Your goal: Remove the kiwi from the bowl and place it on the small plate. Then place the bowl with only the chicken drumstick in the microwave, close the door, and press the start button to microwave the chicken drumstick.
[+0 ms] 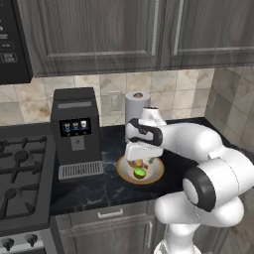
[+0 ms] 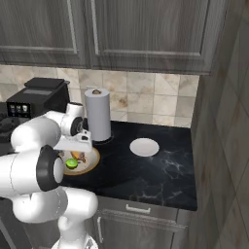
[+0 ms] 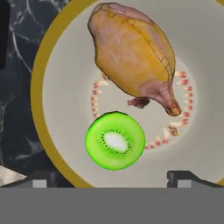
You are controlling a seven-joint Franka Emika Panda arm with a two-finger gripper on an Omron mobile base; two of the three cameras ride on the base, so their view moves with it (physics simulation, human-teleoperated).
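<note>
Lime-green, the kiwi (image 3: 115, 140) is seen lying in the bowl (image 3: 61, 78) just beside the chicken drumstick (image 3: 131, 54), on the black marble surface (image 2: 146, 175). Directly above the bowl the end effector (image 3: 113, 177) is held wide open, with nothing gripped. A small plate (image 2: 144, 147) is set well apart.

base views: behind arm, sharing bowl (image 1: 140, 170) | hand view: close overhead

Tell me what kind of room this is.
A home kitchen, most likely: a gas stove beside a black coffee machine, grey wooden cabinets above a dark marble counter, and a paper towel roll.
</note>
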